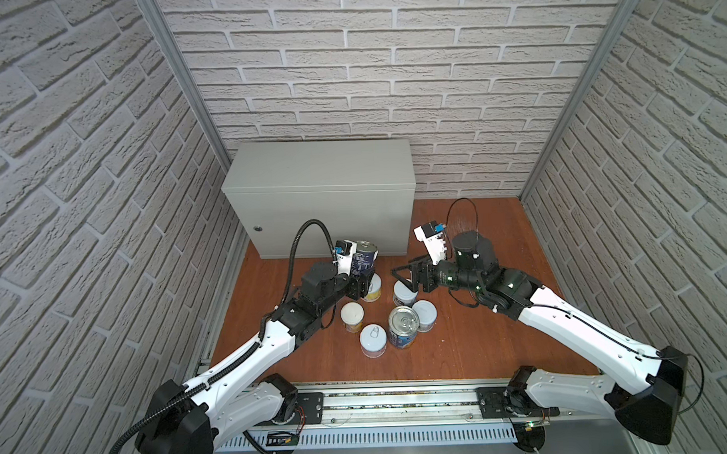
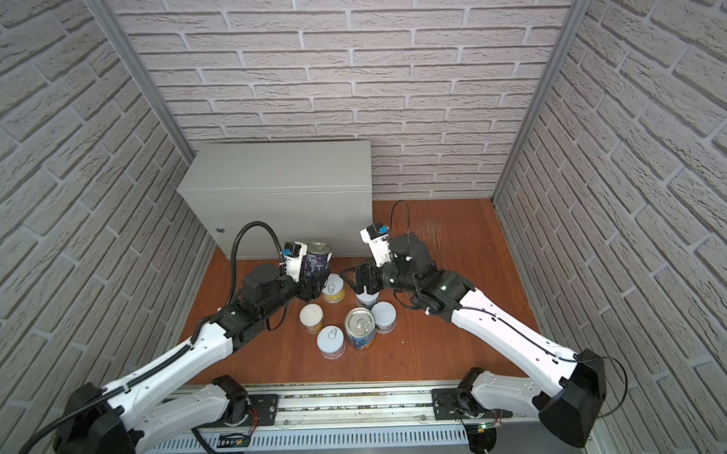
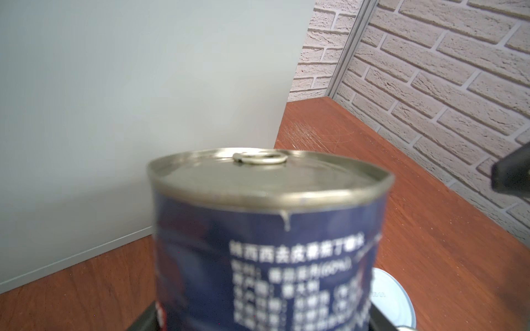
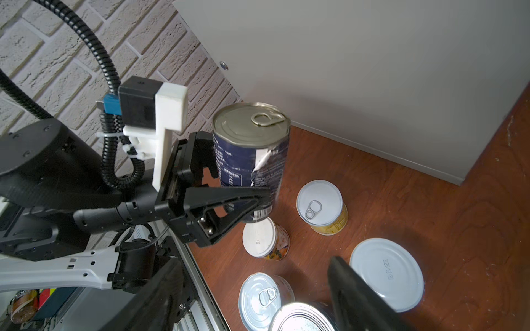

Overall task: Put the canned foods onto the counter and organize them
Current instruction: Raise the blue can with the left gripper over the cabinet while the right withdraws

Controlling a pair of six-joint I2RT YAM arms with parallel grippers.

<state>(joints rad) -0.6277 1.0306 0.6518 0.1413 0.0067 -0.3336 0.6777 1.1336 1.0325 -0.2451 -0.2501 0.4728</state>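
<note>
1. So, the big light-grey rectangular metal counter (image 1: 318,171) sits back-left, with its back to the pale brick wall (image 1: 389,69). From the counter's right edge, the reddish-brown wooden floor (image 1: 482,340) runs open across to the right-hand wall.
2. Only the middle of the floor is crowded. Six cans are bunched between the two arms, and there's open wood to their right and toward the metal rail (image 1: 401,401) at the near edge.
3. The left gripper (image 1: 364,276) is clamped on a tall dark-blue-labelled can with a silver pull-tab top (image 1: 365,253), its jaws pressed on the lower sides. The label has white print and a pale torn strip.
4. That tall can is off the floor and roughly upright with a slight lean. It's just in front of the counter's front face, near the lower right corner. In the left wrist view the face rises well above the can's rim.
5. Right under it, a short white-lidded, yellow-labelled can (image 1: 373,290) stands on the floor, partly hidden.
6. Nearby there's a second tall blue can with a silver top (image 1: 403,324), with three short white-lidded cans (image 1: 352,315) around it.
7. The right gripper (image 1: 403,278) hangs over a fifth short can with a plain white lid (image 1: 405,295). Its jaws are apart, holding nothing. One finger (image 4: 352,292) crosses the lid's edge, but I can't tell if it touches.
</note>
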